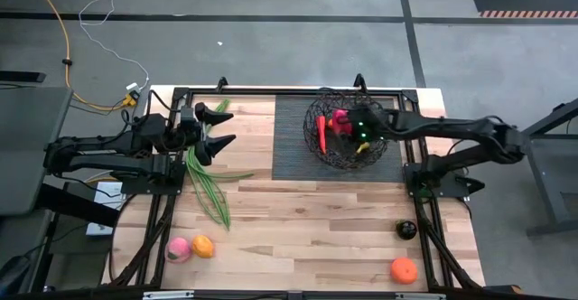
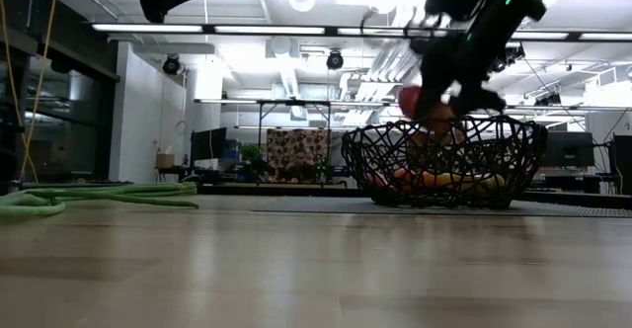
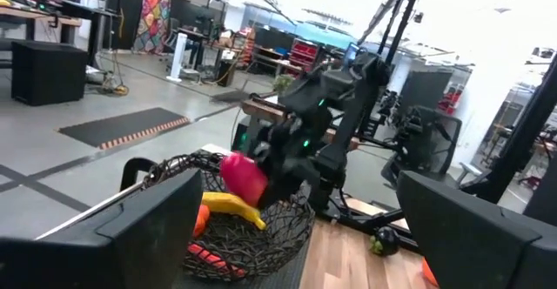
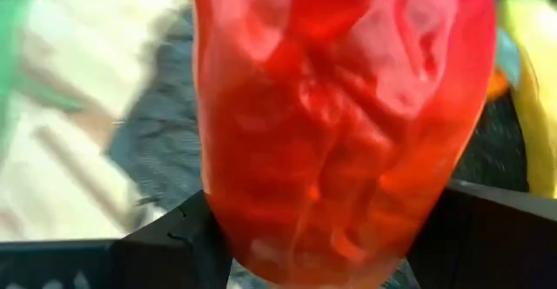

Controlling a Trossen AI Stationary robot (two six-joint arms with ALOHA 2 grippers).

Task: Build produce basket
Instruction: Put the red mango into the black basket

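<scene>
Two oranges (image 1: 404, 270) near; right claw (image 1: 348, 126) pinches one mango (image 4: 339, 124) above one basket (image 1: 348, 160); left claw (image 1: 222, 126) spread.

1 basket (image 1: 348, 142), 2 oranges (image 1: 405, 269), 1 peach (image 1: 178, 249)

A light wooden table (image 1: 298, 237) carries a dark ribbed rectangular mat (image 1: 293, 146) toward twelve o'clock, while on the grey floor beyond its ten o'clock corner lie a yellow cable (image 1: 63, 38) and a white cable (image 1: 99, 15).

No readable text, labels or numbers anywhere.
</scene>
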